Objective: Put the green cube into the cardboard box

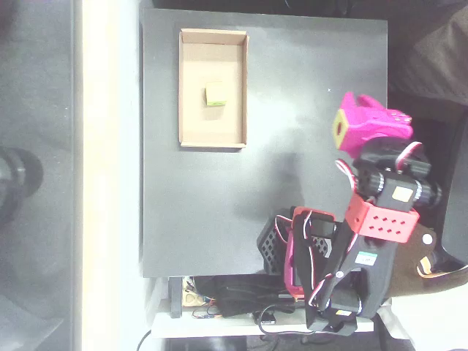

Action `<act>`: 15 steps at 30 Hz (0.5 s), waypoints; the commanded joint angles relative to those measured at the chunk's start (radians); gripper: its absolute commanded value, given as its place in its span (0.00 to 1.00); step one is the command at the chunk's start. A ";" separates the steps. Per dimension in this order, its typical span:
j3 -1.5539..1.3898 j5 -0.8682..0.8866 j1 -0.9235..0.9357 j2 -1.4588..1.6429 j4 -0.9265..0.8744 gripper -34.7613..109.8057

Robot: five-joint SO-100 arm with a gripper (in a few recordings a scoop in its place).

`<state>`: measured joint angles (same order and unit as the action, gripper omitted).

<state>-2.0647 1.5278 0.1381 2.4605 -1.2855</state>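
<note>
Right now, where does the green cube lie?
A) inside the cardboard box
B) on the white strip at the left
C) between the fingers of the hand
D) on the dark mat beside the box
A: the green cube rests on the floor of the cardboard box, far from the hand.

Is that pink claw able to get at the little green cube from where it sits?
Probably yes: the green cube lies in the open cardboard box, and bare table separates it from the gripper.
</note>
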 commanded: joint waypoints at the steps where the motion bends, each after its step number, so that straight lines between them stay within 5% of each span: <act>1: -0.066 0.011 -0.048 0.064 0.002 0.28; 15: -0.561 0.009 -0.104 0.485 0.002 0.28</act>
<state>-2.5479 1.5278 0.0230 2.8440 -1.2855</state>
